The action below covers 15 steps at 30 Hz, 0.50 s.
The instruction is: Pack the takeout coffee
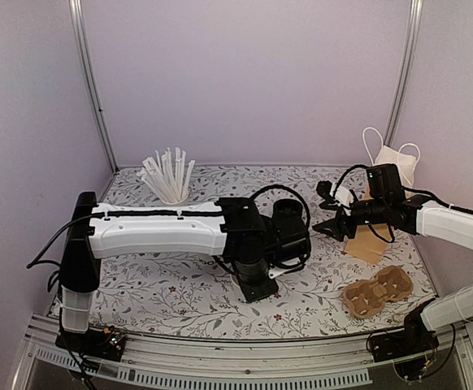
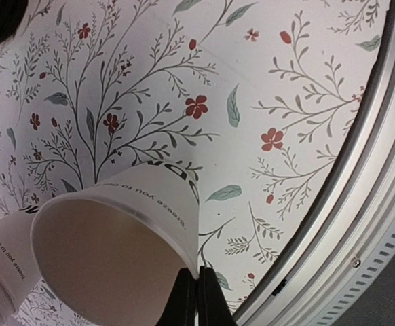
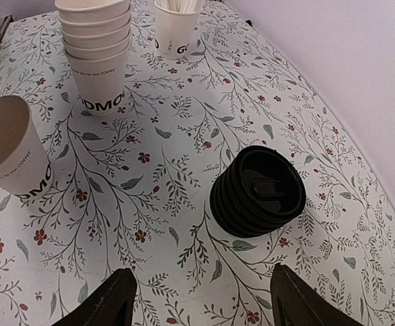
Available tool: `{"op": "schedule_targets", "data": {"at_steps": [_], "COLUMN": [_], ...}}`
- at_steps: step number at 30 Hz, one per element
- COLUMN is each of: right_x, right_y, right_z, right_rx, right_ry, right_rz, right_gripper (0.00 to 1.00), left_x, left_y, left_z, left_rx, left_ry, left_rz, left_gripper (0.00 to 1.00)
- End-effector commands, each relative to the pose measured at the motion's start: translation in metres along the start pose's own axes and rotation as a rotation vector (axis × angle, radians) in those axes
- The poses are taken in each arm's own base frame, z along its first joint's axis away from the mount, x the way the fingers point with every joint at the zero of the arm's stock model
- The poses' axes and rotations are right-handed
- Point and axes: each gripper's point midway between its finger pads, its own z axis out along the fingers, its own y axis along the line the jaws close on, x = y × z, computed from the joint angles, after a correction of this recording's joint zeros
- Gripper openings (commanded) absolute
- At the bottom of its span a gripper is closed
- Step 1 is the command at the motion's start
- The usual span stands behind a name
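— Takeout coffee cup point(image 2: 116, 251): where do we have it?

— In our left claw point(image 2: 197, 285), fingers pinched tight on its rim. It leans over with its mouth open (whether its base touches the tabletop point(image 3: 184, 136), we cannot tell).

— What crowds it?

— A stack of white cups point(image 3: 96, 61) stands just beside it, and a cup of white stirrers point(image 3: 176, 30) stands farther back. On the near side runs the metal edge rail point(image 2: 360, 204).

— And our right claw point(image 3: 201, 282)?

— Spread wide, gripping nothing, well above the flowered cloth. A stack of black lids point(image 3: 257, 191) stands right ahead of it, well apart from the takeout coffee cup.

— Anything else?

— A brown cardboard cup carrier point(image 1: 377, 292) lies near our right base. From above, our left arm point(image 1: 155, 229) hides the cup almost entirely.
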Motion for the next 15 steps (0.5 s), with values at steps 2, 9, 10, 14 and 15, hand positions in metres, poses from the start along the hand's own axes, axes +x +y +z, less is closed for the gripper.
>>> {"op": "schedule_targets", "data": {"at_steps": [2,9,10,14,15], "right_x": [0.003,0.007,0.007,0.009,0.009], "right_y": [-0.004,-0.003,-0.002,-0.002,-0.001], "right_z": [0.002,0.005,0.005,0.007,0.007], "right_rx": [0.011,-0.001,-0.003,-0.010,-0.013], "right_ry": [0.011,0.020,0.022,0.025,0.027], "right_rz": [-0.008,-0.003,-0.003,0.000,0.000], "right_gripper": [0.71,0.71,0.71,0.71,0.71], "left_x": [-0.004,-0.009,-0.010,-0.016,-0.014], "left_y": [0.008,0.020,0.022,0.044,0.058], "left_z": [0.003,-0.030,-0.041,-0.093,-0.105], "left_rx": [0.000,-0.039,-0.041,-0.097,-0.135], "left_ry": [-0.028,-0.084,-0.109,-0.241,-0.270], "left_rz": [-0.011,-0.053,-0.064,-0.153,-0.208], "left_gripper": [0.02,0.29,0.32,0.44,0.48]}}
